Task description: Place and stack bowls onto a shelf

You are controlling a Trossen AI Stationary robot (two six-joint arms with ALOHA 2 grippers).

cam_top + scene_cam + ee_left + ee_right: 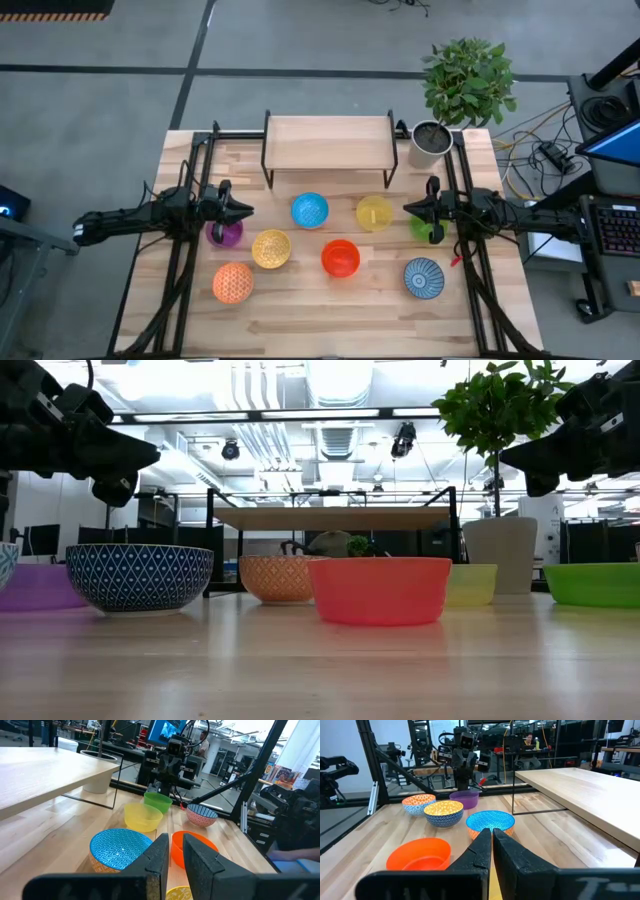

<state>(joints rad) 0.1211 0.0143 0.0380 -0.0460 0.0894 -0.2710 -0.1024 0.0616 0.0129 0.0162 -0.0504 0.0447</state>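
Note:
Eight bowls stand on their bases on the table in front of the shelf [325,143], whose board is bare. In a far row are the purple bowl [225,234], blue bowl [310,210], yellow bowl [375,212] and green bowl [424,229]. Nearer are the gold patterned bowl [271,249], red-orange bowl [340,258], orange patterned bowl [233,283] and blue-white striped bowl [424,277]. My left gripper [245,211] hovers over the purple bowl, shut but for a narrow slit [175,857]. My right gripper [408,208] hovers above the green bowl, shut [492,850]. Both point inward and hold nothing.
A grey pot with a leafy plant [432,142] stands at the shelf's right end. Black frame rails [190,200] run along both sides of the table. Bare wood lies along the near edge [330,320]. Cables and desks sit beyond the right edge.

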